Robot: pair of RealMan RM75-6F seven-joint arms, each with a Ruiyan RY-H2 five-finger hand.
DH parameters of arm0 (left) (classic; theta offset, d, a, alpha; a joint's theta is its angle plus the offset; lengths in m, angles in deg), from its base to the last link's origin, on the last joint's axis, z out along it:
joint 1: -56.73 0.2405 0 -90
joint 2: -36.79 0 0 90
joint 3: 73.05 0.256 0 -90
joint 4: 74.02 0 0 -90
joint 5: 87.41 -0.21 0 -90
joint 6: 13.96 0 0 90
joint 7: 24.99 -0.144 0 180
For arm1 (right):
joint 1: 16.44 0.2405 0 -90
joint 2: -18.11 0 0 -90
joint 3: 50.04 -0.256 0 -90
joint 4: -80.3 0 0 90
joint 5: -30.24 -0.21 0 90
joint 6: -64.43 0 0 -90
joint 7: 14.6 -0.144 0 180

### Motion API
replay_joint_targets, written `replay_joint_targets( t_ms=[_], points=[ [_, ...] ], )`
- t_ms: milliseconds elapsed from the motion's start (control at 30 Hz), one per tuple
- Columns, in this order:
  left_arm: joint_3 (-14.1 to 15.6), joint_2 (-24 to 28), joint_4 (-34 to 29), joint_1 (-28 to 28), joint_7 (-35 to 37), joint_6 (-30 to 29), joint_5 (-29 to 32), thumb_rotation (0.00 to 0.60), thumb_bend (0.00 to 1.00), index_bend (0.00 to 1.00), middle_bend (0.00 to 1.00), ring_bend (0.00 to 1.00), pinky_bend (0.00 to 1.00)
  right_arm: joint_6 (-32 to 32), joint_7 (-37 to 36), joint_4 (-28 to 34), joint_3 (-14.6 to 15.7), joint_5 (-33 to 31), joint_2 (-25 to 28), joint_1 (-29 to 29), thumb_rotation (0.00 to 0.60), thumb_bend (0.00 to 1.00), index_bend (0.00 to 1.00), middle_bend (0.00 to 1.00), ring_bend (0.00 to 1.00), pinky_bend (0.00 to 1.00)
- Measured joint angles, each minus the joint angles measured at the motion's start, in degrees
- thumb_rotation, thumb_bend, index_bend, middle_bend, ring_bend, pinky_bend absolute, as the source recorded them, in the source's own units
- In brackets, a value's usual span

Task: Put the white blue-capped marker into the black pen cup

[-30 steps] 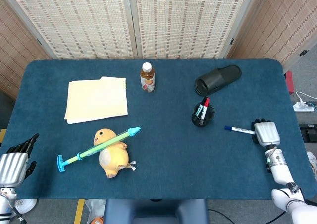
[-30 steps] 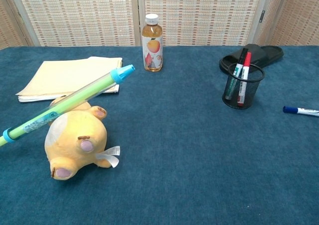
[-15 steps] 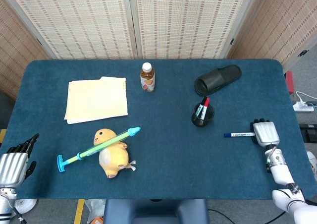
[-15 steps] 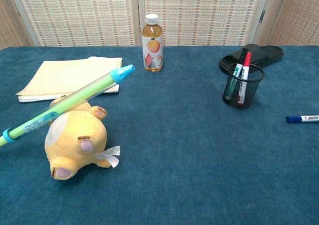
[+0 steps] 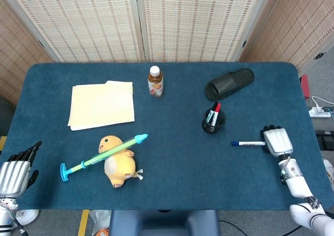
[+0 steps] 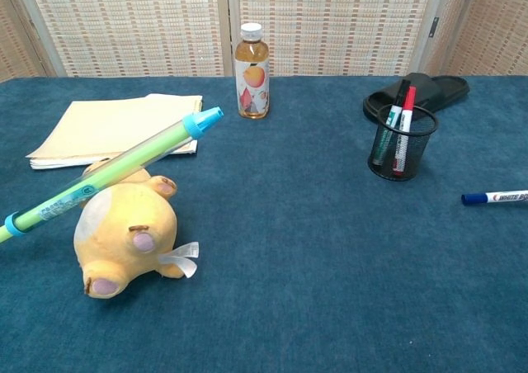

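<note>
The white marker [image 5: 249, 143] with a blue cap lies level, cap pointing left, near the table's right edge. My right hand [image 5: 276, 140] grips its white tail end. In the chest view the marker [image 6: 499, 197] juts in from the right edge and that hand is out of frame. The black mesh pen cup [image 5: 213, 122] stands upright up and to the left of the marker, with a red and a green pen inside; it also shows in the chest view [image 6: 401, 146]. My left hand [image 5: 14, 174] hangs off the table's front left corner, holding nothing.
A black slipper [image 5: 229, 83] lies behind the cup. A drink bottle [image 5: 155, 81] stands at the back centre, beside a cream folder [image 5: 102, 104]. A yellow plush toy [image 5: 119, 162] lies front left with a green and blue tube [image 5: 104, 155] across it.
The marker has swung level and slid a little left and nearer the front edge, together with my right hand. The left hand has not moved.
</note>
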Motion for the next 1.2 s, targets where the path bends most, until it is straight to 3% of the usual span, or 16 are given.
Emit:
replay_joint_targets(
  t_ms=[300,833,1200],
  points=[
    [0.0,0.1,-0.2,0.1,0.1,-0.2,0.1,0.600,0.29,0.11,0.24,0.32,0.40,4.4,3.9,13.2,-0.6,0.4,6.6,-0.7,0.600,0.18,0.60,0.39,0.30,0.45],
    [-0.1,0.4,-0.4,0.1,0.9,-0.2,0.1,0.600,0.29,0.11,0.24,0.32,0.41,8.9,22.3,49.8,-2.7,-2.0,24.4,-2.2,0.600,0.18,0.60,0.39,0.30,0.45],
    [0.0,0.5,-0.3,0.1,1.1,-0.1,0.1,0.600,0.29,0.11,0.24,0.32,0.40,7.6,25.1,61.1,-5.7,-5.8,29.6,-0.2,0.600,0.18,0.60,0.39,0.30,0.45]
  ],
)
